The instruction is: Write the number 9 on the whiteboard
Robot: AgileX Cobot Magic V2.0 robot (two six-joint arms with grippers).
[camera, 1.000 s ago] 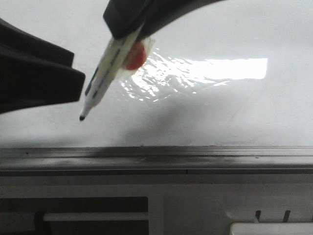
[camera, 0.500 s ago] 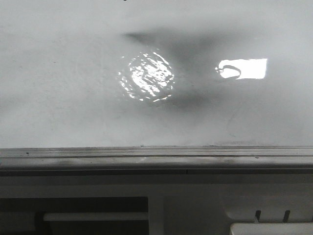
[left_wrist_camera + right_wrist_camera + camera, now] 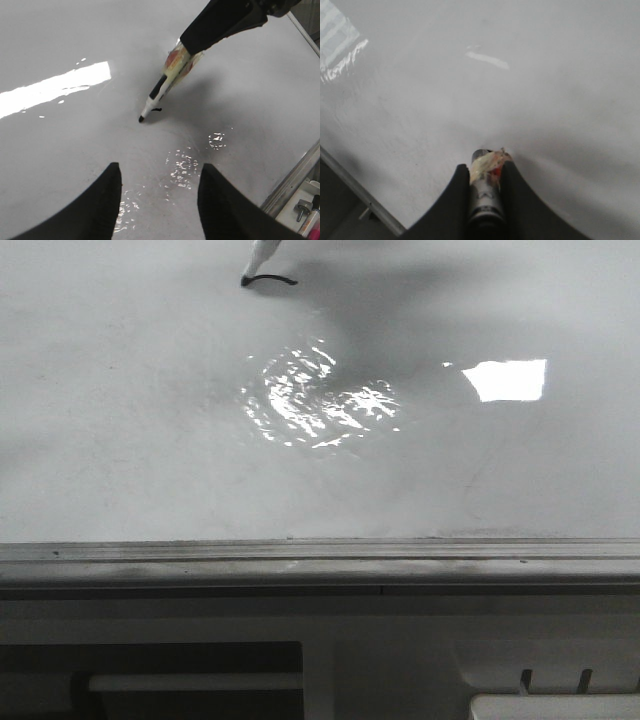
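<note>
A: The number 9 (image 3: 270, 281) is only a short black curved stroke so far, up at the top edge of the front frame, a little left of centre, on the whiteboard (image 3: 120, 440).

B: And the marker pen (image 3: 162, 92) has its tip right at it. In the left wrist picture the black nib touches the board just left of centre, and a little dark tick sits just beside the barrel.

A: Who's got the pen?

B: The right gripper (image 3: 484, 192). In its own wrist picture the two dark fingers are clamped on the barrel at the bottom centre, with a bit of clear tape and something red wrapped round it. In the left wrist picture that arm reaches in from the upper right, pen tilted, tip lowest.

A: And the left gripper (image 3: 159, 200)?

B: Fingers spread well apart at the bottom of its frame, nothing between them but glossy board. It hangs over the surface, apart from the pen tip.

A: Lots of glare: a rippled bright patch (image 3: 315, 400) mid-frame in the front picture, a clean bright rectangle (image 3: 510, 380) to its right.

B: The grey edge rail (image 3: 320, 562) runs straight across the lower part of the front frame, with pale moulded plastic (image 3: 400, 640) below it.
</note>
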